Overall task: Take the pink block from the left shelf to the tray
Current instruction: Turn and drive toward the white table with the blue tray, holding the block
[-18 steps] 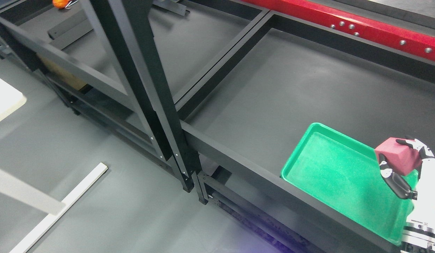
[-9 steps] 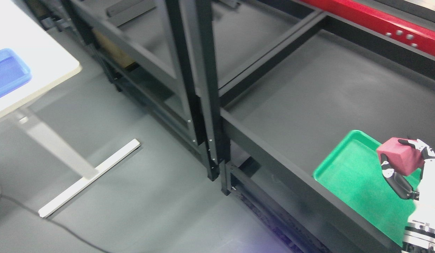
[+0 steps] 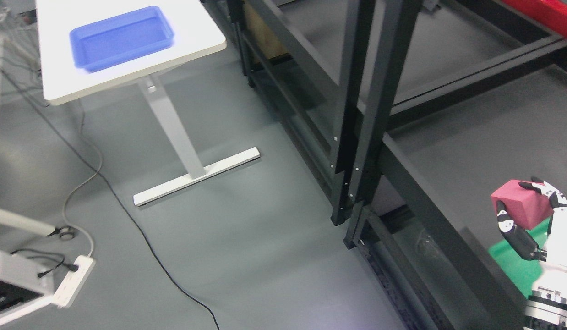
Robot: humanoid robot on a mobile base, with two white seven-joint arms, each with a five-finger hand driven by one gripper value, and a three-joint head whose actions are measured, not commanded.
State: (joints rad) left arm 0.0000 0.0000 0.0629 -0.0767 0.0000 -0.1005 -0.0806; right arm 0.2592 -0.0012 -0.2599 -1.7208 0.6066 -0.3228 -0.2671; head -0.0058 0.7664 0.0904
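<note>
Gripping the pink block from two sides, the right hand carries it at the lower right of the head view, raised clear of any surface. One white-and-black finger hooks over the block's upper right corner and the dark thumb presses against its lower left face, so the fingers are clenched on the block, not loose. The block looks roughly cubic, with no clear long axis; one corner is tipped up toward the camera.

Directly below and slightly to the right of the fingers lies a green tray, only a corner of it showing at the frame's edge, resting on the dark shelf. The block seems to hang over or just beside the tray's near-left corner, though with so little of the tray in view I cannot say exactly how they line up. The coming move leads away from the green tray: the robot is turning left toward the white counter with the blue bin, so the hand would need to shift that way and lower before letting go.

Far up and to the left of the fingers, a blue bin sits on a white counter. The left arm is not visible.
</note>
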